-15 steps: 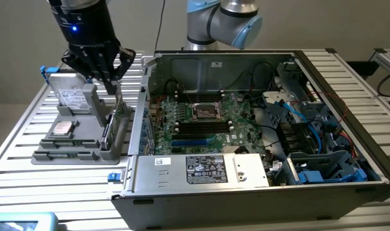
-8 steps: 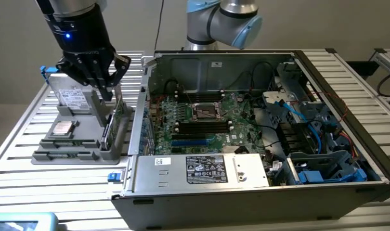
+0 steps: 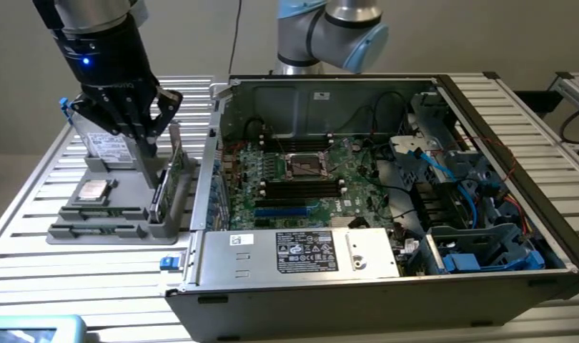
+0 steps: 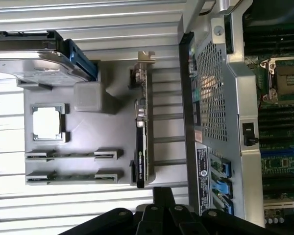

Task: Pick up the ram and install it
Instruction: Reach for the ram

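Tool point(image 4: 162, 200) shut above tray point(image 4: 78, 132); ram point(image 4: 73, 176) nearby, untouched.

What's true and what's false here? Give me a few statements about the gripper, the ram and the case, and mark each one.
1. The gripper grips the ram. False: it is shut on nothing, above the gray holder.
2. The computer case is open, motherboard showing. True.
3. The hard drive sits inside the case. False: it stands on the gray holder.
4. The ram lies in the gray holder. True.
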Controlling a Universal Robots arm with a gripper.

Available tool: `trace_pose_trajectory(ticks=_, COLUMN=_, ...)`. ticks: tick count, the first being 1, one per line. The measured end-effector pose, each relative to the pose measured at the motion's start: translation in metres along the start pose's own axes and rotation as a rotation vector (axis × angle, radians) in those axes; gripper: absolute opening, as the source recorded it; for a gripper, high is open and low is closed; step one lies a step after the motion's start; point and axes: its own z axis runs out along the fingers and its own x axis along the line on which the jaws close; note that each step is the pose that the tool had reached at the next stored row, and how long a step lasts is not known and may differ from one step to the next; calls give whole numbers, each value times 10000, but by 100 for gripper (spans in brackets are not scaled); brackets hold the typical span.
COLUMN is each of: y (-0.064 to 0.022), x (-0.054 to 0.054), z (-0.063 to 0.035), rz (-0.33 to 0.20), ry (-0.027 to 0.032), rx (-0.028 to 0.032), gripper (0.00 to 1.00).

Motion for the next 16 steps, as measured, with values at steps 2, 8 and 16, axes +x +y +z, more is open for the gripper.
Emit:
trace_pose_trajectory(ticks=2, y=-7, x=90, z=21, rz=0, ry=-3, rx=30, gripper=11)
trace_pose_trajectory(ticks=8, y=-31, x=363, z=106, rz=-1, ry=-7, rx=72, gripper=11)
trace_pose_trajectory(ticks=16, y=-60, x=705, z=207, rz=-1, ry=-6, rx=78, gripper=11)
